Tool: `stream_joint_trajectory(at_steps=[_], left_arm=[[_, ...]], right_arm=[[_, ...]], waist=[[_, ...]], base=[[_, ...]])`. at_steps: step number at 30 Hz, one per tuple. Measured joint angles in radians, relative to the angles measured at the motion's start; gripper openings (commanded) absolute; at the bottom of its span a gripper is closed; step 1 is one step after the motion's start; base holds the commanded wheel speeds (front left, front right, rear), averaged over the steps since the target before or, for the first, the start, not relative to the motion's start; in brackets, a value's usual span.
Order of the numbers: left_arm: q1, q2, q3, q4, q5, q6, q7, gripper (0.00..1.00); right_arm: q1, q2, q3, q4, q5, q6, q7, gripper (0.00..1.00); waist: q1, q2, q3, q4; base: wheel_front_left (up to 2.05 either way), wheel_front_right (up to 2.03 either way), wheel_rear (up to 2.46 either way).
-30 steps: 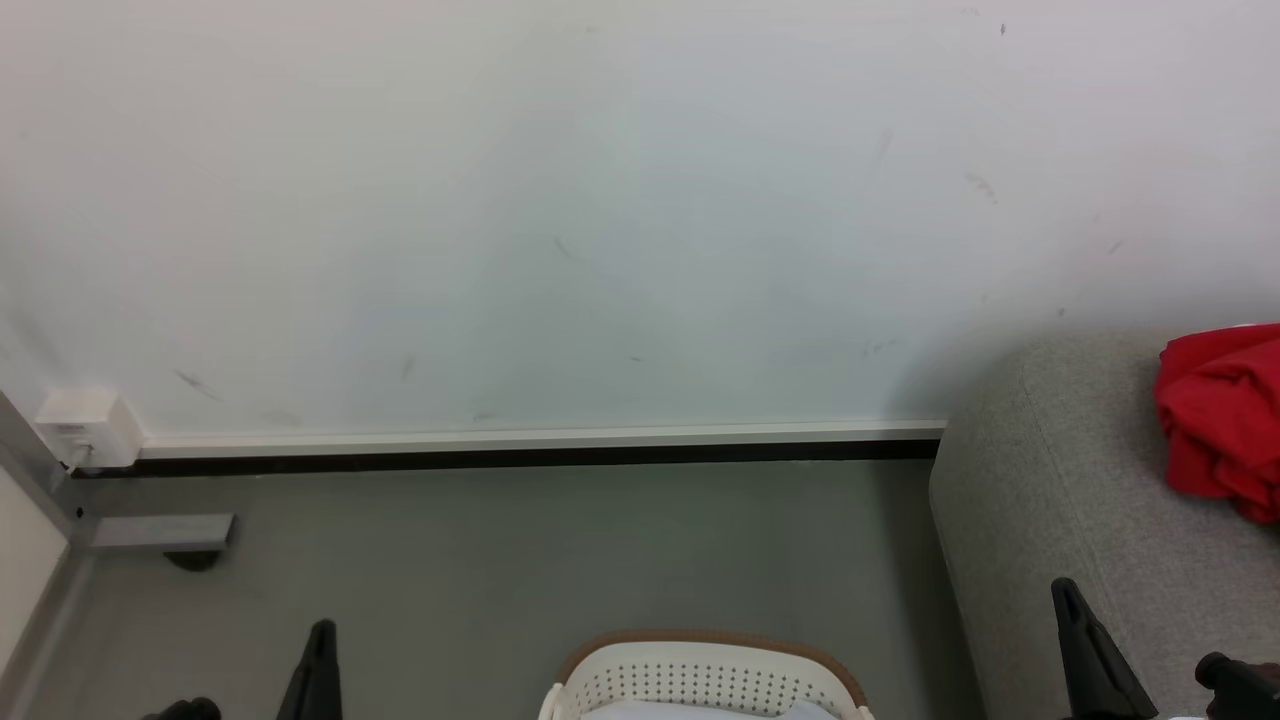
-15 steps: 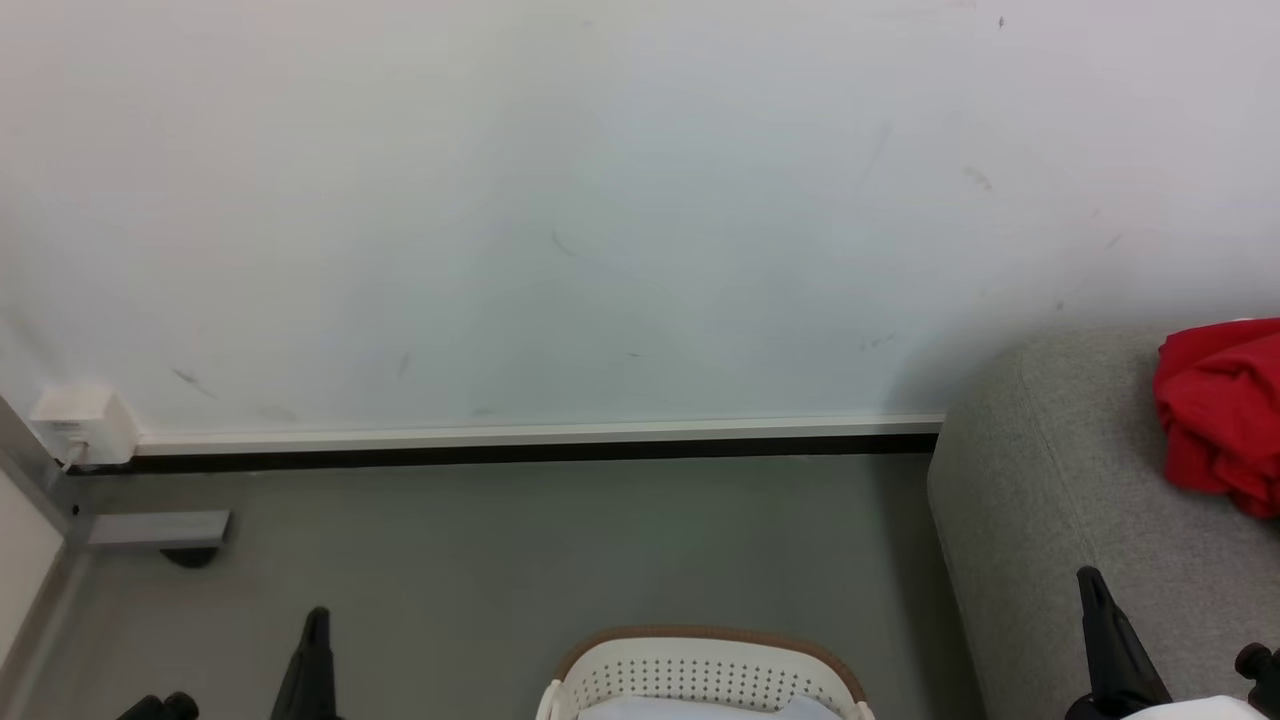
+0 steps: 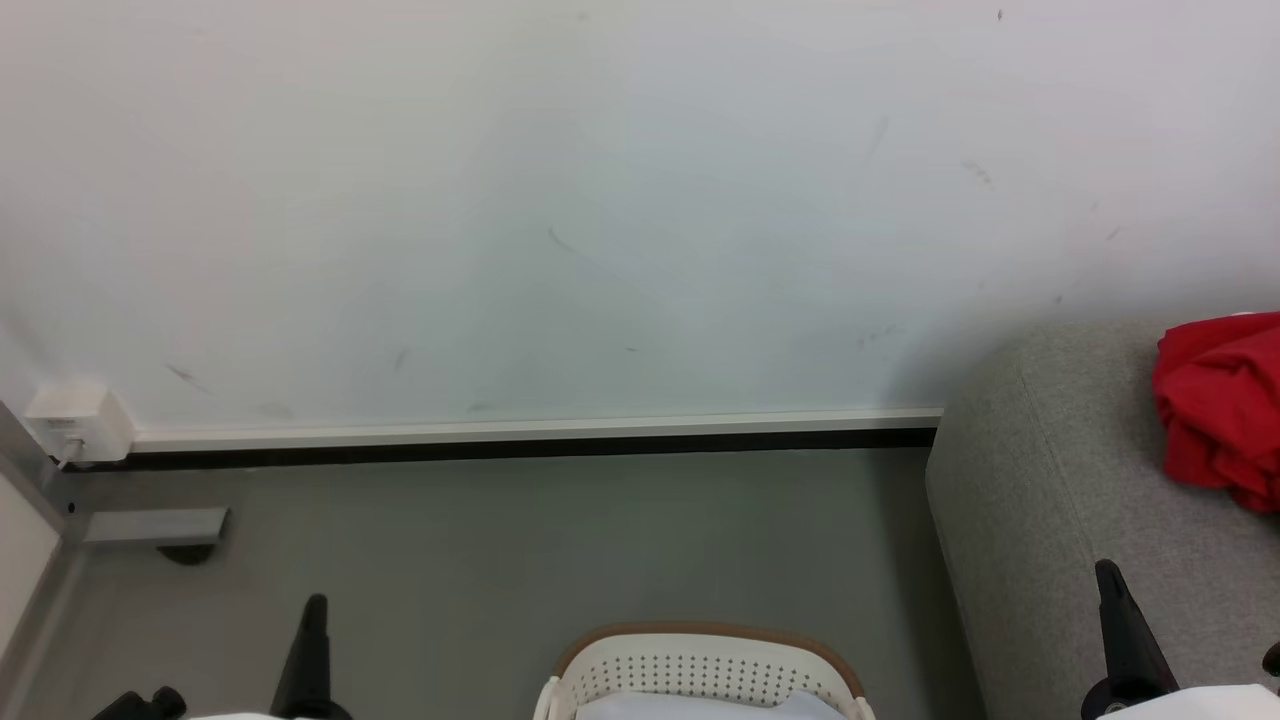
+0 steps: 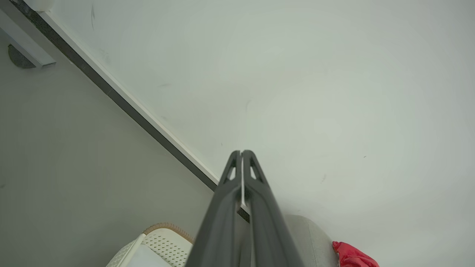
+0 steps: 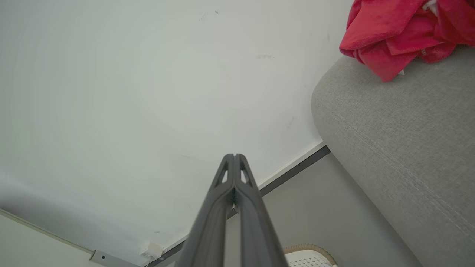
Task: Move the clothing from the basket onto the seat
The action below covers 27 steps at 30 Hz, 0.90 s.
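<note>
Both claws are clenched w/ nothing in them: L gripper (image 4: 242, 152) and R gripper (image 5: 234, 155) each show fingers pressed flat together, tips aimed at the wall (image 3: 600, 200). The clothing (image 3: 1215, 400) I can see is a red heap on the seat (image 3: 1050, 480), ahead of the R claw and out to its right, well apart from it. The basket (image 3: 700, 675) sits low between the two claws, behind their tips. Its inside is mostly cut off at frame edge, so I can't tell if more red is left. Risks, imo: going into the basket w/ fingers shut would prod cloth, not pinch it. A slim tip could catch a perforation & drag the light tub. The R arm swinging inboard may brush the seat's flank, just beside it. Slick jersey dropped near the rounded edge could slide to the floor (image 3: 500, 560). Materials: the heap is soft, crumpled, all folds, w/ a bit of white trim. The seat is coarse grey weave w/ a rounded corner & stitched seam. The basket is stiff white plastic w/ rows of small round holes, a brown rim & curved corners. The floor is smooth grey.
</note>
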Motion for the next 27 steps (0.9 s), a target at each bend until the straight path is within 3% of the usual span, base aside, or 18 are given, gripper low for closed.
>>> stream_joint_trajectory(at_steps=[27], left_arm=[[-0.028,0.001,0.012,-0.014,-0.288,-0.004,0.078,0.00]], right_arm=[[-0.022,0.029,-0.068,-0.002,0.253,0.000,0.079,0.00]], waist=[[0.0000,0.0000,0.015,-0.007]], base=[[0.00,0.00,0.00]])
